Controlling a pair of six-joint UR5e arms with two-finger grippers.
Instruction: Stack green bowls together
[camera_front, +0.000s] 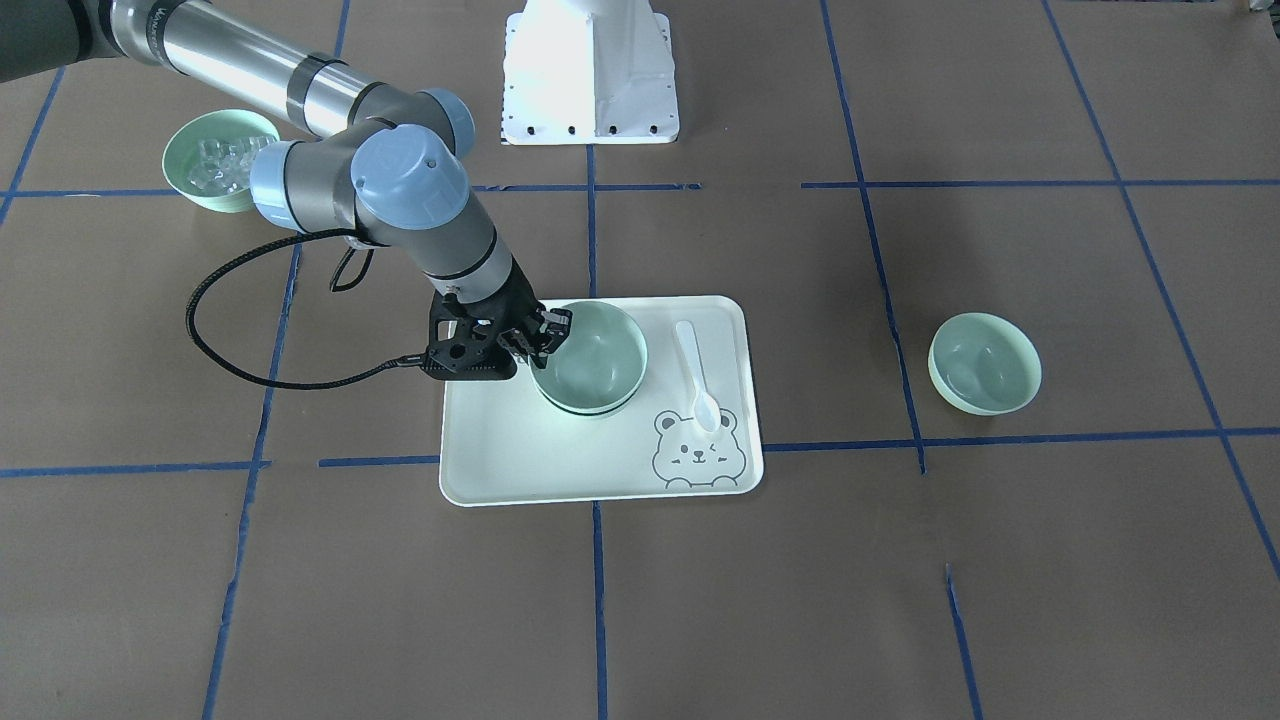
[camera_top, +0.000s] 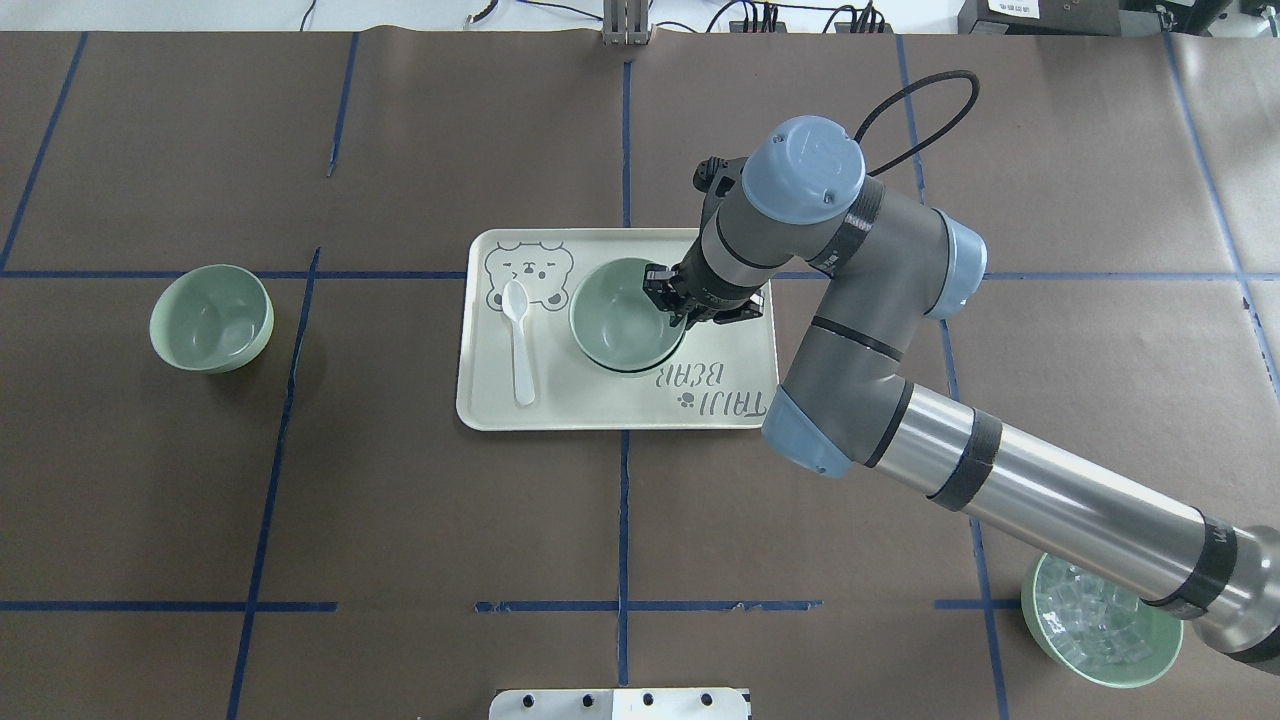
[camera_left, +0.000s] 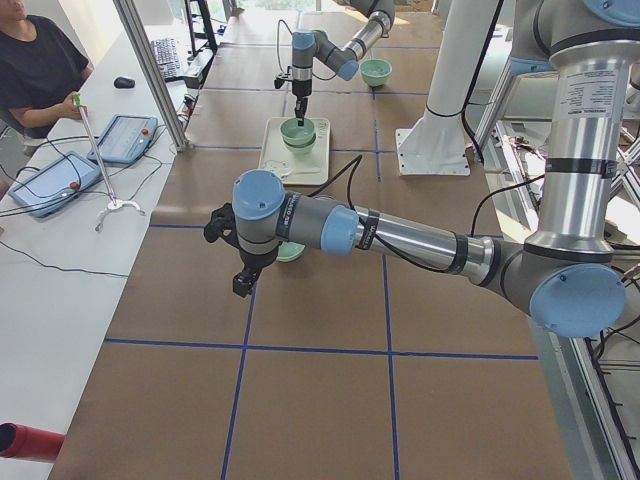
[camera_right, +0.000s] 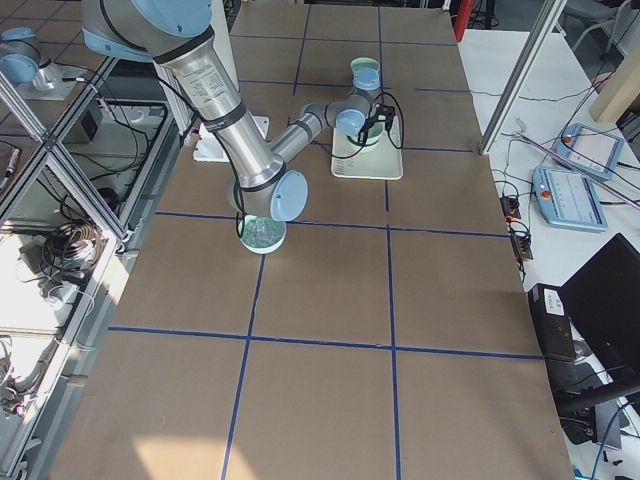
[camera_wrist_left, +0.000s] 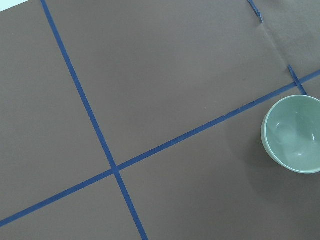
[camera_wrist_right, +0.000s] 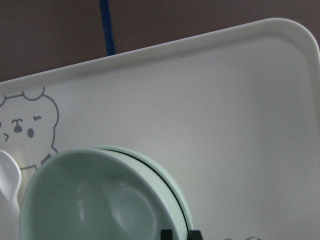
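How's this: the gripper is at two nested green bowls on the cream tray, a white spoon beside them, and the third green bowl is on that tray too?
One slip: the third green bowl sits off the cream tray, on the brown table, as the overhead view shows. Right gripper, nested green bowls and white spoon: correct.

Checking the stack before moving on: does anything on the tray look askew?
Yes: the top bowl sits off-centre in the lower bowl on the tray, a dark gap showing along one side; not nested squarely.
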